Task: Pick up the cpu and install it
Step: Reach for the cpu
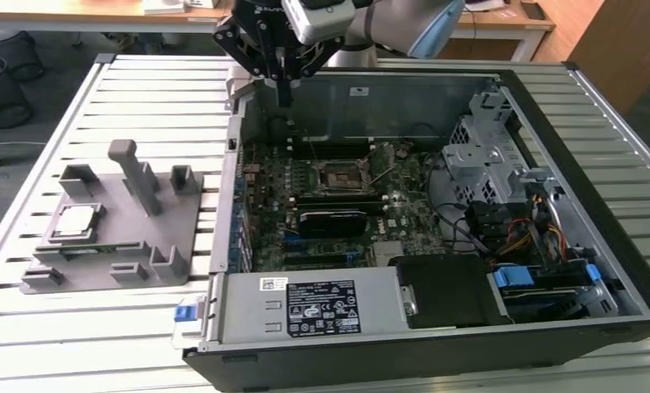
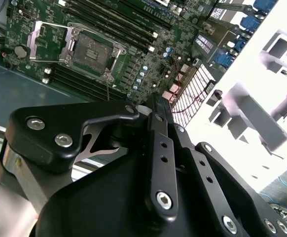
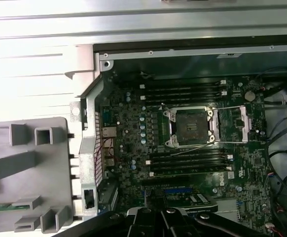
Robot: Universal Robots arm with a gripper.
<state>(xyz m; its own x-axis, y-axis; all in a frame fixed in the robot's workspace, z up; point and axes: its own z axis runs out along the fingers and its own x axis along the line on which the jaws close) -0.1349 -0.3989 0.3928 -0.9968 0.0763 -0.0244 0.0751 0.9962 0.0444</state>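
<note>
Exterior view, read from nine o'clock to three o'clock. At nine o'clock of the slatted desk [image 1: 139, 82] stands the grey fixture [image 1: 139, 237], and the cpu [image 1: 76, 221] lies flat in a shallow seat near its nine o'clock edge, metal top upward, with nothing touching it. We judge the chip to be light, stiff and thin. Its smooth lid is likely slippery, and its underside contacts are easily damaged. We would therefore take it by two opposite side edges, held level, with only modest squeeze, and never by the faces. The seat's low walls may leave little room for fingertips, though we cannot tell how much. At twelve o'clock the pincer [image 1: 285, 98] hangs over the far wall of the open computer case [image 1: 413, 360], well apart from the chip. Its fingers appear drawn together with nothing between them, as the second wrist view [image 2: 156, 98] also suggests. Below it, at the centre, the motherboard [image 1: 303, 164] carries the socket [image 1: 336, 176]. In both wrist views the socket [image 2: 91, 49] [image 3: 190, 127] has its frame swung open and its bed unoccupied, and we judge that bed equally delicate. At six o'clock sits the power supply [image 1: 314, 303], and at three o'clock the drive cage [image 1: 484, 147] with its cables.
</note>
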